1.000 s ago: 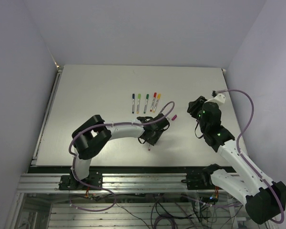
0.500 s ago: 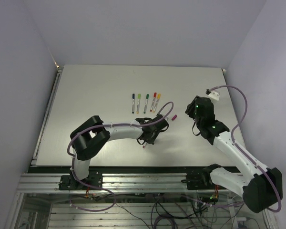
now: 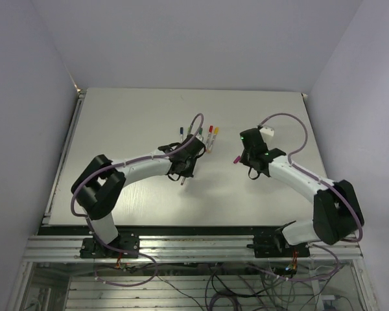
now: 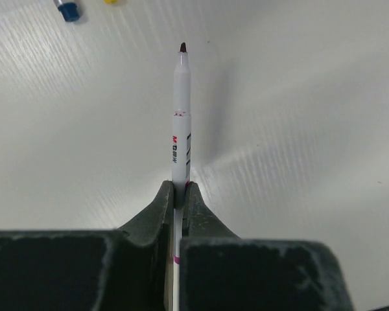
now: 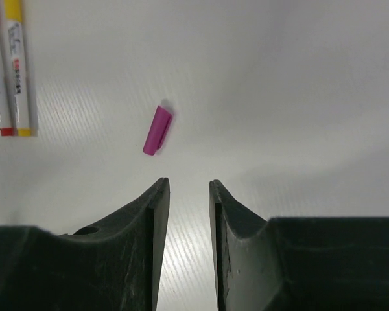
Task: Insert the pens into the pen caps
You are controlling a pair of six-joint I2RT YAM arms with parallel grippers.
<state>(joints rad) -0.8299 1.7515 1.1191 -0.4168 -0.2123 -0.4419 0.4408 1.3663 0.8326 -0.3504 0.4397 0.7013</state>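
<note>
In the top view the left end effector [image 3: 183,172] sits left of centre over the table [image 3: 117,129], closed on a pen [image 3: 183,181]; one end of the pen pokes out toward the bottom of the frame. The left wrist view adds what that one cannot. Both fingers [image 4: 161,207] pinch the white barrel low down, and the pen runs straight up the frame to a bare dark tip [image 4: 183,46] with no cap on it. A blue pen end [image 4: 68,9] and a yellow pen end [image 4: 110,2] lie on the table at that view's upper left edge. In the top view a row of capped pens [image 3: 211,135] lies just above the left arm, partly hidden by it. Right of them, alone on the table, lies the purple cap [image 3: 236,159]. The right end effector [image 3: 248,162] is just right of the cap, its jaws unreadable from above. The right wrist view shows them open and empty, with the cap lying just beyond the fingertips, slightly to the left, untouched
</note>
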